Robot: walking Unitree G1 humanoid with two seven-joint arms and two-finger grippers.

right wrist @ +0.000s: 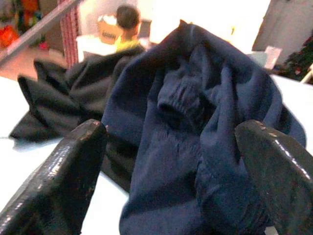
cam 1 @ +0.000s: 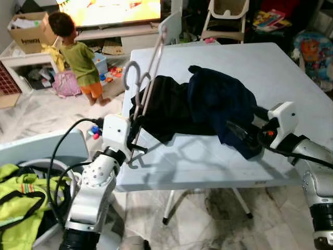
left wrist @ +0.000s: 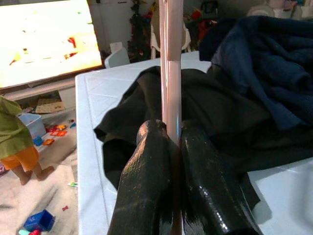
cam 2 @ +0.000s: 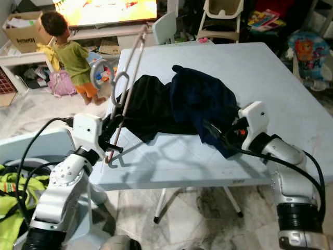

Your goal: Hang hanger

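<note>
A pale pink hanger [cam 1: 149, 78] stands tilted above the white table's [cam 1: 208, 156] left edge, hook [cam 1: 132, 70] pointing left. My left gripper [cam 1: 136, 139] is shut on the hanger's [left wrist: 171, 73] lower bar, its fingers [left wrist: 146, 186] pressed to either side. A dark heap of clothes lies mid-table: a black garment [cam 1: 166, 107] to the left and a navy one [cam 1: 221, 101] over its right part. My right gripper [cam 1: 240, 134] is open at the navy garment's [right wrist: 195, 132] near edge, with the cloth between its spread fingers [right wrist: 63, 171].
A child [cam 1: 78, 54] stands on the floor beyond the table's far left corner, among toys, before a bright TV [cam 1: 112, 10]. A high chair [cam 1: 226, 18] stands behind the table. A yellow-green garment [cam 1: 18, 195] lies in a basket at lower left.
</note>
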